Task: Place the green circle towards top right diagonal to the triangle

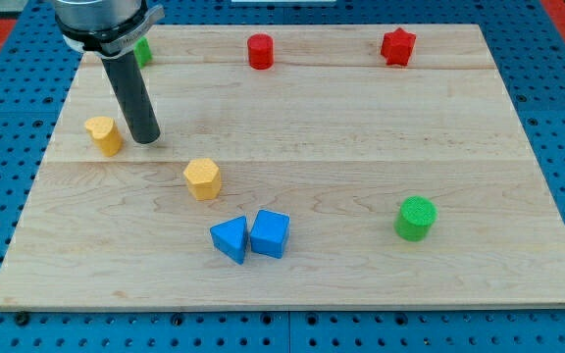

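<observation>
The wooden bench (361,127) carries eight blocks, and the arm ends in a dark rod with no jaws to be wide, narrow or holding anything. My tip (146,140) rests at the view's left, just beside a yellow block (105,135) of unclear shape and well apart from the task's green circle (416,218), which stands untouched near the view's lower right. The blue triangle (230,239) lies low in the middle, touching or nearly touching a blue cube (271,233) on its right. By judgement, the step in hand is the approach: the push has not begun. The next move calls for carrying the tip across the bench to the far side of the green circle, then sliding it leftward and a little upward to a spot above and right of the triangle, clear of the cube. A yellow hexagon (202,178) sits between tip and triangle and may need skirting. A red cylinder (260,51) and red star (397,46) stand along the top. A second green block (142,51) is largely hidden behind the arm, its shape undeterminable.
</observation>
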